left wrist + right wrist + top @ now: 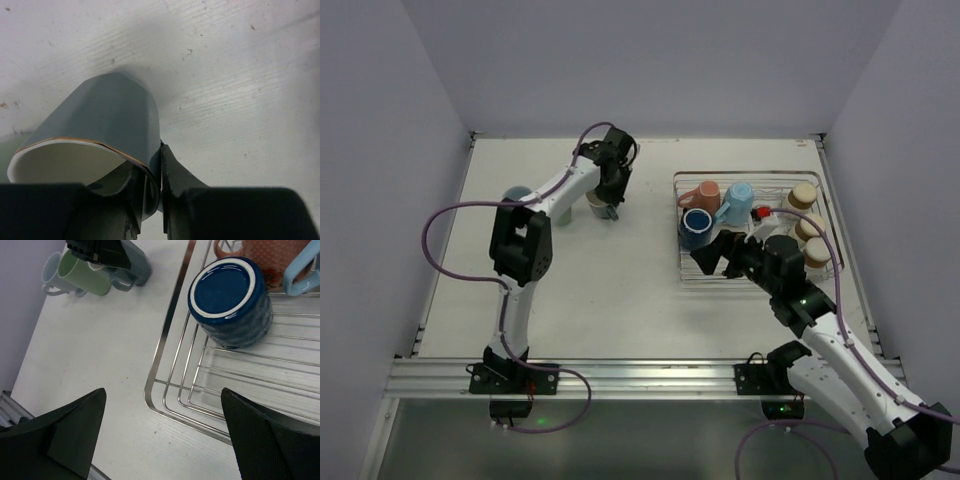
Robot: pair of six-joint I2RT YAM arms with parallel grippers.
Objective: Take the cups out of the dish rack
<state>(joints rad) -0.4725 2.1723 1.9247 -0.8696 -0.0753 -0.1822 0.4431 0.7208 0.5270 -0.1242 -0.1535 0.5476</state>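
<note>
white tabletop, pale lilac walls. left gripper (152, 187) clamped on rim of grey-blue cup (107, 117), one finger inside, one outside. cup tilted, out on the table well left of the dish rack (170, 320), just beside a green mug (82, 272) and pale blue mug (50, 271). right gripper (165, 435) spread wide, holding nothing, above rack's near-left corner. dark blue cup (227, 292) in rack, base showing; salmon mug (260, 252) and light blue mug (300, 275) behind it.

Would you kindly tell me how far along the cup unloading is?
Done: green mug and pale blue mug sit on the table. In hand: left tool pinches a grey cup by its rim. Left: at least six cups in the dish rack, right tool open over it.
</note>
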